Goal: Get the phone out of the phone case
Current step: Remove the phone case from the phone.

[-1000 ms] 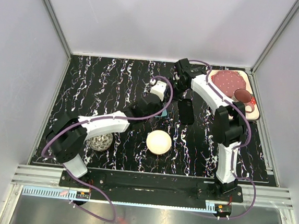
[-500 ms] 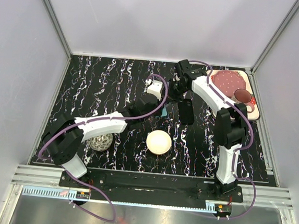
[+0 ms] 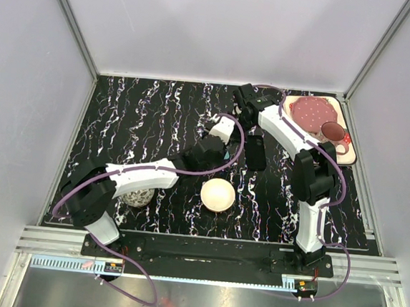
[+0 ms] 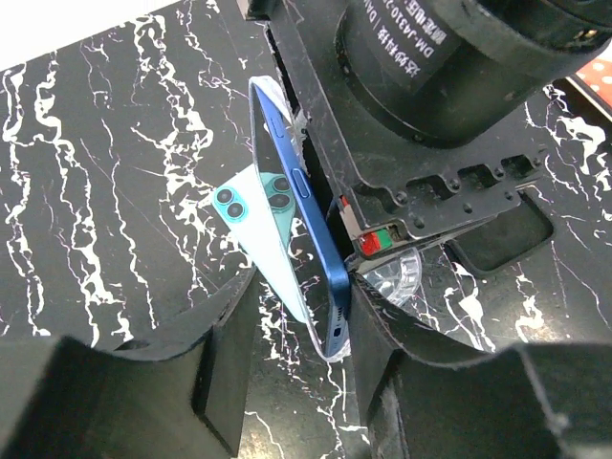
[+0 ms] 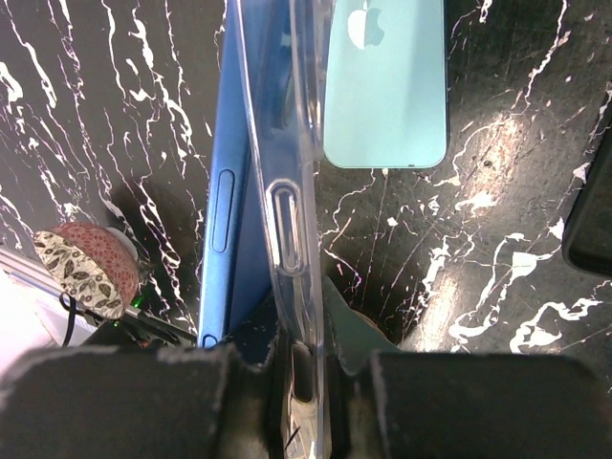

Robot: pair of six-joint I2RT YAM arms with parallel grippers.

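A blue phone point(image 5: 234, 191) is held up edge-on, partly out of a clear case point(image 5: 282, 191). My right gripper point(image 5: 301, 335) is shut on the case's wall, with the phone's body just left of its fingers. In the left wrist view the phone point(image 4: 316, 239) reaches between the fingers of my left gripper point(image 4: 306, 325). That gripper is open. The phone's lower end rests against the right finger point(image 4: 382, 335), and a wide gap separates it from the other finger. In the top view the two grippers meet at mid-table, left point(image 3: 225, 126) and right point(image 3: 243, 114).
A light teal phone point(image 5: 387, 81) lies flat on the table beside the case and also shows in the left wrist view point(image 4: 258, 215). A black slab point(image 3: 255, 152) lies just right of it. A white ball point(image 3: 218, 195), a patterned ball point(image 3: 138, 194) and a pink board with a cup point(image 3: 319, 124) are nearby.
My left gripper has risen slightly, up against the right gripper. The right gripper has shifted slightly nearer with the case.
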